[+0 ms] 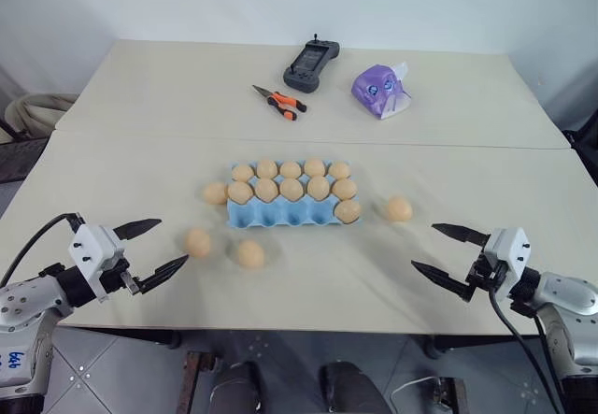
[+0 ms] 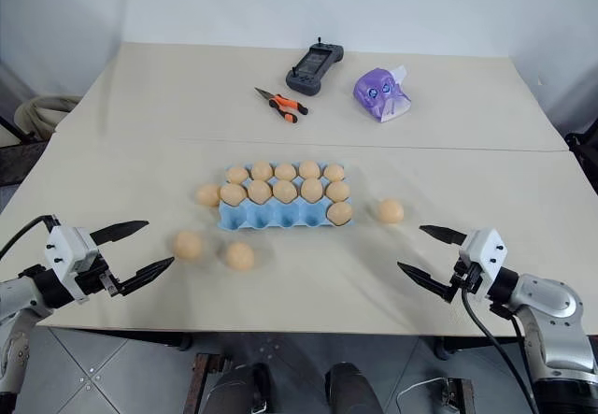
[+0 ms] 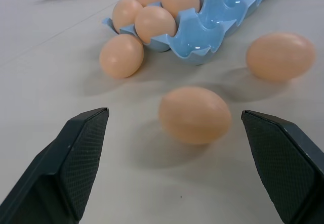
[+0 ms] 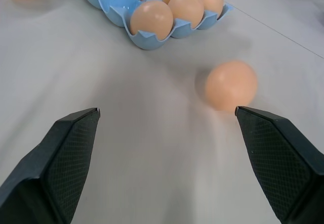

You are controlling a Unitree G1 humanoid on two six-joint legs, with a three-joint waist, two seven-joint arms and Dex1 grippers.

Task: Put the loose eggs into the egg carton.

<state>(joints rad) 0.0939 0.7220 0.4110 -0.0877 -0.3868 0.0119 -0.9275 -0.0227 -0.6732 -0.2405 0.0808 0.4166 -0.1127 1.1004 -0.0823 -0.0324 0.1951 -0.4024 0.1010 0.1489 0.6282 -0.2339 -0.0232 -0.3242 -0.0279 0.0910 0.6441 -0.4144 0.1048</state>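
Observation:
The light blue egg carton lies mid-table; its two far rows hold eggs, and one more sits in the front right cup. Several loose eggs rest on the table: one against the carton's left end, two in front of it, and one to its right. My left gripper hovers open at the near left, just short of the nearest front egg. At the near right my right gripper is open, with the right-hand egg a little beyond its fingers. Neither holds anything.
On the far half of the table lie a black handheld controller, orange-handled pliers and a purple tissue pack. A seam crosses the table behind the carton. The table's front edge runs just under both grippers.

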